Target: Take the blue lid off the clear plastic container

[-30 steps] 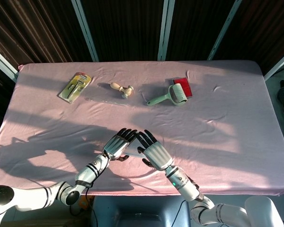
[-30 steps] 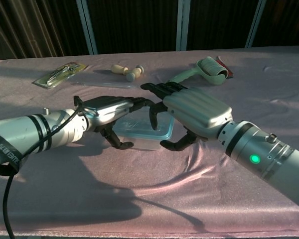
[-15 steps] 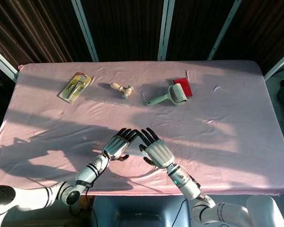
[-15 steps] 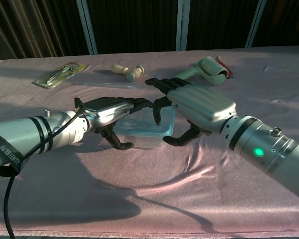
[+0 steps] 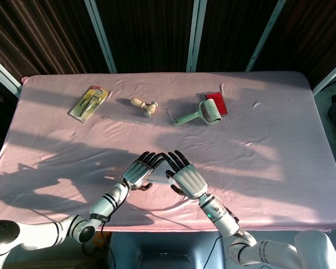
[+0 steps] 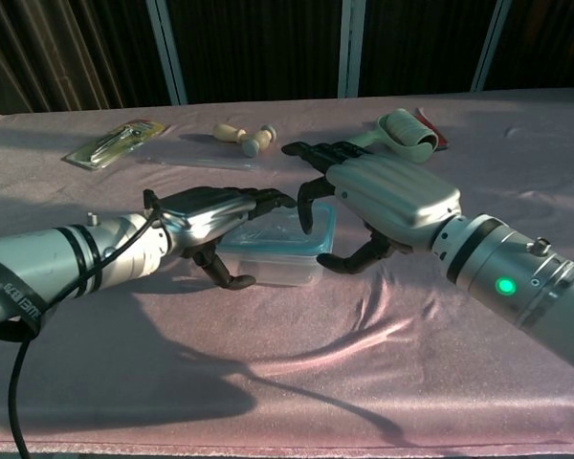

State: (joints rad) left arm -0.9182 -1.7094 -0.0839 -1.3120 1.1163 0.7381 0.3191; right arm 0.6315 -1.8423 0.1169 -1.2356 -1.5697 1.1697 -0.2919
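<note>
The clear plastic container (image 6: 271, 267) stands on the pink cloth near the front edge, between both hands. Its blue lid (image 6: 289, 232) lies flat, with the right edge down on the rim. My right hand (image 6: 390, 196) is open by that edge, fingers curled over the top and thumb below. My left hand (image 6: 209, 214) holds the container's left side, fingers lying over the lid's left part and thumb against the front wall. In the head view the left hand (image 5: 139, 171) and right hand (image 5: 186, 176) cover most of the lid (image 5: 159, 179).
At the back of the table (image 5: 280, 145) lie a green-handled lint roller (image 5: 204, 112) beside a red pad (image 5: 214, 97), a wooden handle piece (image 5: 144, 105) and a packaged tool (image 5: 88, 102). A clear flat sheet (image 5: 126, 119) lies in front of the wooden piece.
My right hand has risen and shifted slightly right, leaving the lid flat on the container. The left hand has stayed in place on the container.
</note>
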